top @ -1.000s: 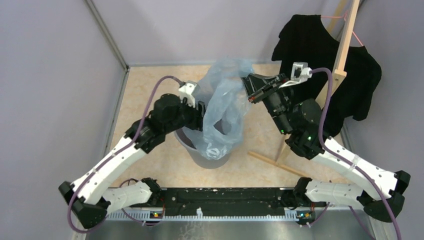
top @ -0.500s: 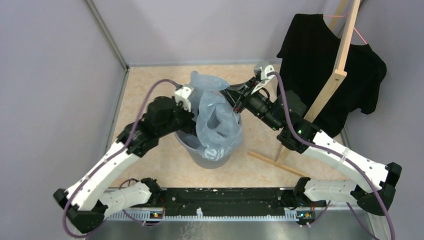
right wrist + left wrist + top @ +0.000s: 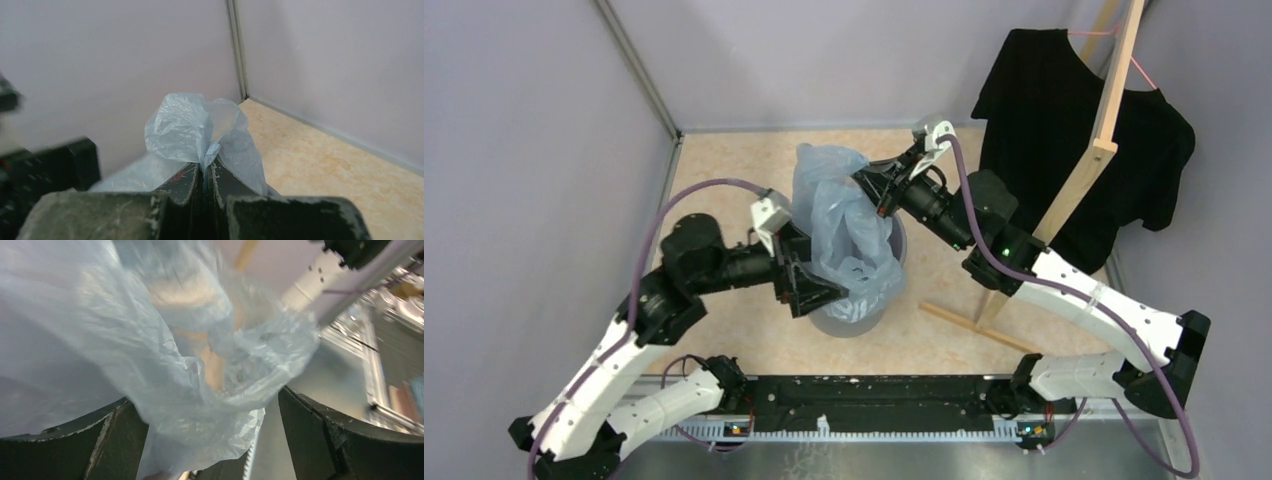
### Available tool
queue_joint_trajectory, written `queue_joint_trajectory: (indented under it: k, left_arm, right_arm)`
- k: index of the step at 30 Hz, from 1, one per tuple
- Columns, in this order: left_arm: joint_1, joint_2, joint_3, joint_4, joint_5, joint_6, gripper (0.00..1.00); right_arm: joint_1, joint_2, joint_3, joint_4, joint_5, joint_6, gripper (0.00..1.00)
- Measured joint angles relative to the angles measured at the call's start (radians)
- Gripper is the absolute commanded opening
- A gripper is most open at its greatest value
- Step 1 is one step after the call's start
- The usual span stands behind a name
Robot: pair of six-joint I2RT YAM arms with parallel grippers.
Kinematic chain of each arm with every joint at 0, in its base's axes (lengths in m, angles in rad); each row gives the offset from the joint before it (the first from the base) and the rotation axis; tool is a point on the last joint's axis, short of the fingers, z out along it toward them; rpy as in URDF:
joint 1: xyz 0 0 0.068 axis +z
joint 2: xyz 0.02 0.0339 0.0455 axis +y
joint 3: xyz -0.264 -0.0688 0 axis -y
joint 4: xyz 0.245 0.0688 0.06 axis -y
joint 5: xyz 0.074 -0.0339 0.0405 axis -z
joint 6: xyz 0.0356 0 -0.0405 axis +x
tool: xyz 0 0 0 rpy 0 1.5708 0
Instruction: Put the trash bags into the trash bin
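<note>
The pale blue-grey trash bag [image 3: 836, 222] stands bunched up over the grey trash bin [image 3: 848, 323], its lower part in the bin's mouth. My right gripper [image 3: 865, 187] is shut on the bag's top fold; in the right wrist view the film [image 3: 180, 127] is pinched between the closed fingers [image 3: 206, 167]. My left gripper [image 3: 822, 288] is open at the bin's near left rim. In the left wrist view its fingers [image 3: 65, 445] stand wide apart with the bag's film [image 3: 200, 390] hanging loose between them.
A black T-shirt [image 3: 1064, 110] hangs on a wooden rack [image 3: 1106, 120] at the right, close behind my right arm. The rack's foot [image 3: 969, 325] lies on the beige floor right of the bin. Grey walls close in the left and back.
My left gripper has risen and moved from the bag's upper left to the bin's near rim and stands open. My right gripper has moved left and down with the bag, which sits lower over the bin.
</note>
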Motion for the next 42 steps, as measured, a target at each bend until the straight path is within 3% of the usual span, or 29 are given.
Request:
queue_joint_trajectory:
  k: [2,5,9,11,17,20,25,27,32,37,42]
  left_arm:
    - [0.000,0.024,-0.079,0.057,0.072,-0.033,0.99]
    - [-0.001,0.091,-0.153,0.116,0.109,-0.080,0.83]
    - [-0.003,0.180,-0.155,0.115,-0.117,-0.137,0.56]
    - [-0.002,0.185,-0.155,0.109,-0.236,-0.158,0.47]
    - [-0.001,0.187,-0.202,0.135,-0.490,-0.174,0.43]
    - [-0.001,0.224,-0.240,0.134,-0.523,-0.178,0.51]
    - [-0.001,0.274,-0.242,0.098,-0.502,-0.141,0.90]
    - [-0.001,0.273,-0.203,0.043,-0.481,-0.110,0.98]
    - [0.004,0.230,-0.031,-0.140,-0.469,-0.037,0.99]
    - [-0.001,0.130,0.135,-0.317,-0.568,-0.023,0.99]
    - [-0.001,0.034,0.137,-0.387,-0.703,-0.045,0.99]
  right_arm:
    - [0.000,0.003,0.000,0.021,-0.005,0.006,0.00]
    - [0.000,0.005,-0.001,0.080,-0.009,0.021,0.00]
    - [0.000,0.021,-0.001,0.176,-0.031,0.040,0.00]
    - [0.000,0.032,-0.011,0.210,-0.050,0.045,0.00]
    - [0.000,0.050,-0.082,0.209,-0.082,0.044,0.00]
    - [0.000,0.050,-0.126,0.209,-0.084,0.045,0.00]
    - [0.000,0.074,-0.139,0.204,-0.085,0.038,0.00]
    - [0.000,0.085,-0.139,0.194,-0.083,0.027,0.00]
    - [0.000,0.088,-0.139,0.153,-0.043,-0.009,0.00]
    - [0.000,0.088,-0.140,0.108,-0.011,-0.027,0.00]
    - [0.000,0.088,-0.139,0.055,-0.007,-0.012,0.00]
